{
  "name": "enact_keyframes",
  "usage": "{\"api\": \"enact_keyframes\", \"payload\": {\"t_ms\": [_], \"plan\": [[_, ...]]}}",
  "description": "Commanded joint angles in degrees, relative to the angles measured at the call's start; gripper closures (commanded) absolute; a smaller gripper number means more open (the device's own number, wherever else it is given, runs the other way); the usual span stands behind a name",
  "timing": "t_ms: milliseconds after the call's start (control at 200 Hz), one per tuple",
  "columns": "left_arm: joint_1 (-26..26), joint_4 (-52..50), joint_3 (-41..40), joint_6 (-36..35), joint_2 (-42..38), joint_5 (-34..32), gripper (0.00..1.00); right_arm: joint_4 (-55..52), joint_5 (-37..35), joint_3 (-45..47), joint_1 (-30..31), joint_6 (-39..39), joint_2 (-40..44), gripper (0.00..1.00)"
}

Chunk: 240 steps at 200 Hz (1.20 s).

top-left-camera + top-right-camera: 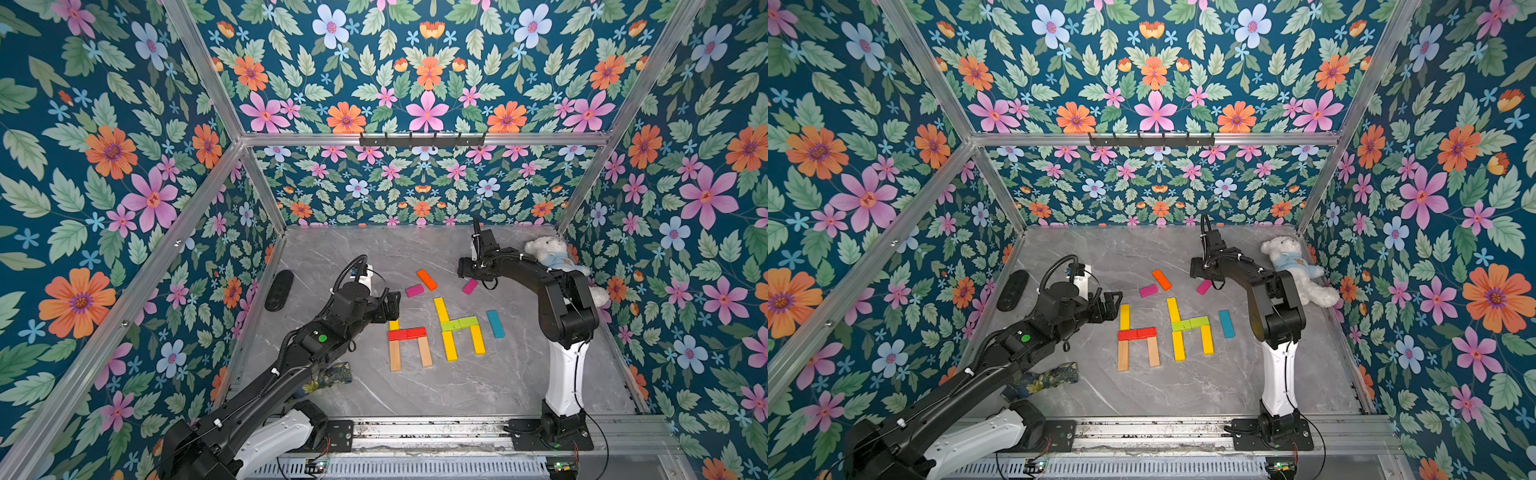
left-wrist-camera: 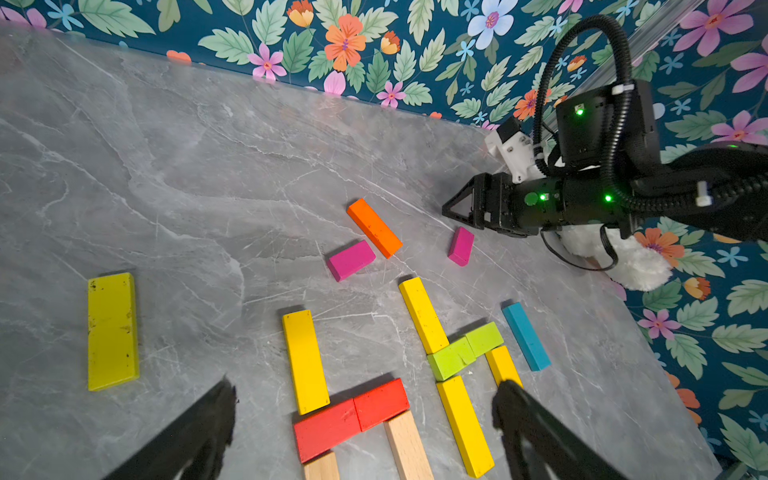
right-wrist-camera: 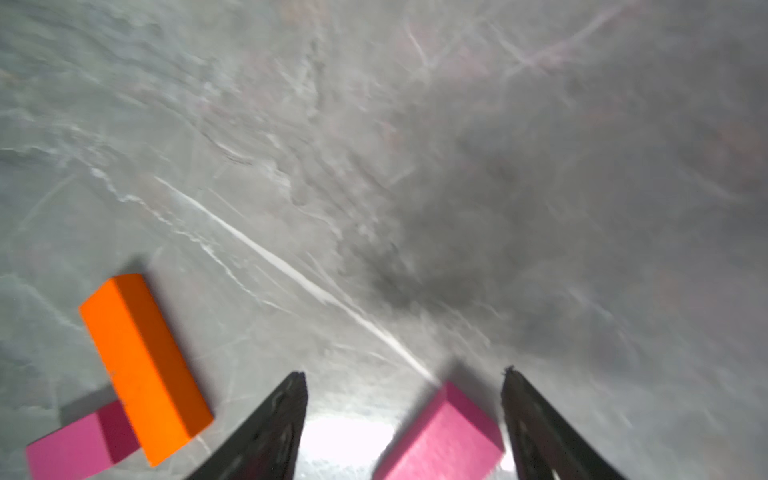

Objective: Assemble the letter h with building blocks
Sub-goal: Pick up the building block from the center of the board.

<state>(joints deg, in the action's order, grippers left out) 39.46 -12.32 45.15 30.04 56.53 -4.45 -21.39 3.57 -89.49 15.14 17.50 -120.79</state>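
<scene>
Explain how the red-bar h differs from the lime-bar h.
The red-bar h has a red crossbar; the lime-bar h a lime one. The red-bar h has plain wood legs; the lime-bar h yellow ones. Both have a yellow upper stem.

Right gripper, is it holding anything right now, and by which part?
Nothing is held. The right gripper stands open close to a short magenta block, not yet astride it. The left gripper is open and empty.
</scene>
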Motion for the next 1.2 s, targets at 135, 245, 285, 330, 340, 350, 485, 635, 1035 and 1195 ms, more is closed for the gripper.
{"api": "enact_keyframes", "payload": {"t_ms": [135, 245, 285, 330, 340, 350, 485, 635, 1035, 1195], "plan": [[0.0, 1.19, -0.23, 0.97, 0.08, -0.82, 0.01, -1.52, 3.87, -0.95, -0.19, -2.05, -1.96, 0.24], [0.0, 1.71, -0.54, 0.94, 0.32, -0.78, 0.01, -0.68, 5.18, 1.27, -0.19, -2.01, -1.89, 0.24], [0.0, 1.9, -0.47, 0.81, 0.57, -0.53, 0.01, -0.32, 5.41, 2.12, -0.17, -1.83, -1.73, 0.24], [0.0, 1.96, -0.43, 0.57, 0.76, -0.41, 0.01, -0.23, 5.13, 3.3, -0.19, -1.6, -1.3, 0.24], [0.0, 1.99, -0.39, 0.51, 0.79, -0.46, 0.01, -0.19, 5.13, 3.63, -0.19, -1.59, -1.14, 0.24], [0.0, 1.98, -0.38, 0.53, 0.84, -0.47, 0.01, 0.0, 5.13, 3.96, -0.19, -1.55, -0.96, 0.24], [0.0, 2.22, -0.83, 0.19, 0.61, -0.47, 0.01, 1.81, 4.51, 8.75, 0.17, -0.73, 2.1, 0.24], [0.0, 2.73, -1.99, -0.02, -0.22, -0.57, 0.01, 0.95, 0.42, 11.61, 2.02, -1.64, 4.24, 0.24], [-0.09, 1.24, -0.84, 0.27, -0.99, 0.52, 0.01, -2.58, -8.7, 14.25, 6.52, -2.71, 5.51, 0.19], [-0.15, 0.98, -0.58, 0.31, -1.95, 0.73, 0.01, -0.53, -10.06, 17.65, 6.79, -2.39, 7.71, 0.19]]}}
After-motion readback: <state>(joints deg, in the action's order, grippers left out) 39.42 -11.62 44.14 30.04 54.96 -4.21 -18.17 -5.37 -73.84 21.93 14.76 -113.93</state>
